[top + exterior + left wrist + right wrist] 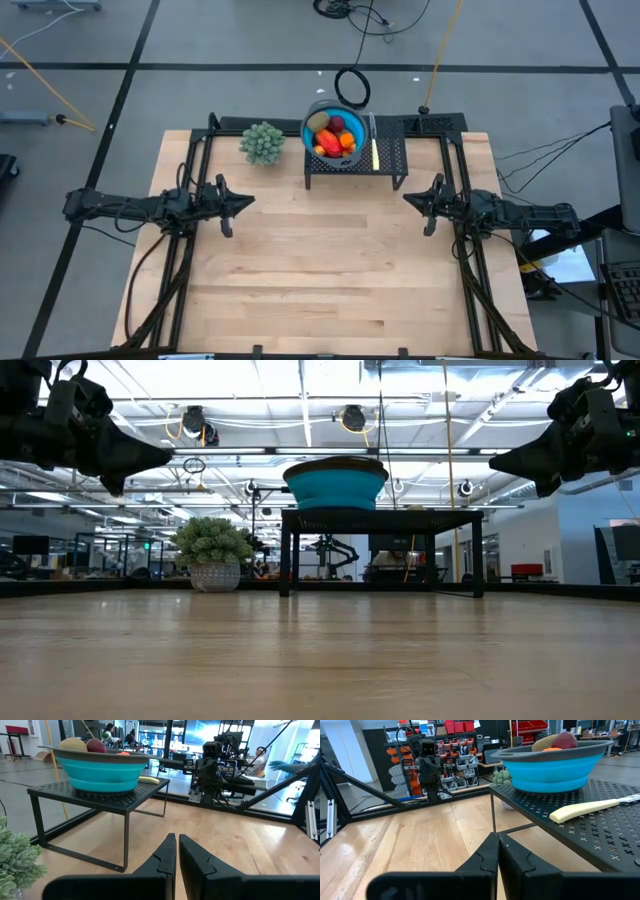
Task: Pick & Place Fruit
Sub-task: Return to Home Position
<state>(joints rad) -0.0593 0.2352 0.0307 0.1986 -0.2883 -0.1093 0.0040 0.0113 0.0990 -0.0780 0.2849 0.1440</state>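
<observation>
Left gripper [245,201] and right gripper [411,199] hover far apart over the wooden table [330,280]; lit workshop ceiling [260,420] beyond.

Ahead of the right gripper [497,836] and its black fingers [482,857], a black shelf [600,835] punched with small crosses carries a pale yellow table knife [582,810] and a bright blue strainer [552,770], grey-rimmed. Inside lie a dark red fruit [338,124], a red-orange fruit [330,140] and an olive-green fruit [320,122]. Under the fingers, the table [330,270] is pale planked wood.
</observation>
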